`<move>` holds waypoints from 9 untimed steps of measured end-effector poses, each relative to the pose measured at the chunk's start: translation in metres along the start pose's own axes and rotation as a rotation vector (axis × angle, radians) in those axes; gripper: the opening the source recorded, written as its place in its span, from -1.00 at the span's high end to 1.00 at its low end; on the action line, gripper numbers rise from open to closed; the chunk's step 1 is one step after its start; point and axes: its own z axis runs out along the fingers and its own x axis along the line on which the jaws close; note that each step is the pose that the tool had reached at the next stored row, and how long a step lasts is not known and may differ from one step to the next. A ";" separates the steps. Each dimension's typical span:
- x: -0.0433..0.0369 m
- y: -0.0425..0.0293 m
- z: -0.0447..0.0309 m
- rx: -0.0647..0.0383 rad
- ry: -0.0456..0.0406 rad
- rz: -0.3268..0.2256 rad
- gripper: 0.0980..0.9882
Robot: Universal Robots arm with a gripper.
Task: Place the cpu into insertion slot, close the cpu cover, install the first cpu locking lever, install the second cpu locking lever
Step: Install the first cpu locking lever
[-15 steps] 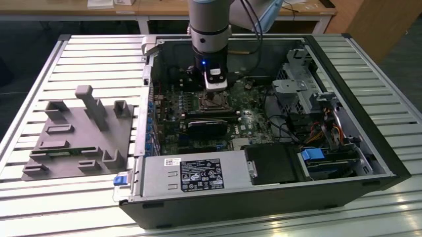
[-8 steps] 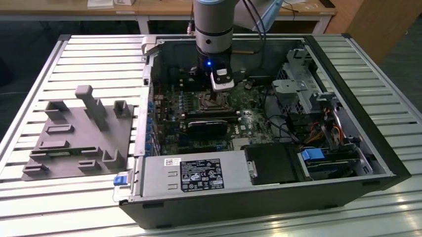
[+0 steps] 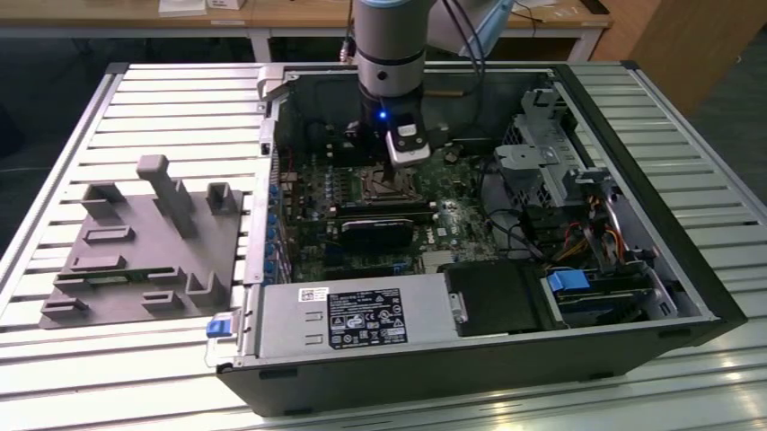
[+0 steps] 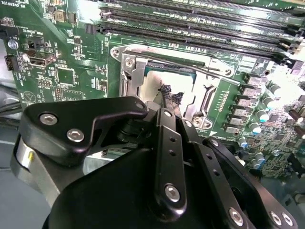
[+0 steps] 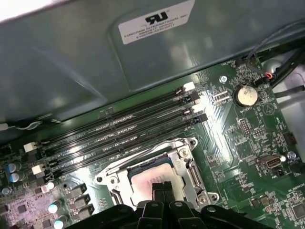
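Note:
The insertion slot (image 3: 381, 187) sits in the middle of the motherboard inside the open computer case. In both wrist views the cpu (image 5: 143, 177) (image 4: 155, 78) lies flat in the slot, its grey top showing through the window of the cpu cover (image 5: 183, 162) (image 4: 129, 71). The cover lies down around it. A thin locking lever rod (image 4: 190, 66) (image 5: 138, 160) runs along one side of the frame. My gripper (image 5: 162, 190) (image 4: 167, 95) (image 3: 386, 169) hangs just over the chip, its fingertips pressed together and holding nothing that I can see.
Long black memory slots (image 5: 119, 129) (image 4: 190, 19) run beside the socket, with the case wall (image 5: 95, 57) behind them. A black rectangular part (image 3: 381, 232), the power supply (image 3: 348, 319) and a drive cage (image 3: 563, 162) crowd the case. A grey fixture (image 3: 144, 242) lies on the exterior view's left.

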 end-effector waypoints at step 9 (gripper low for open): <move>-0.0008 0.0017 -0.0188 -0.002 -0.0008 -0.016 0.98</move>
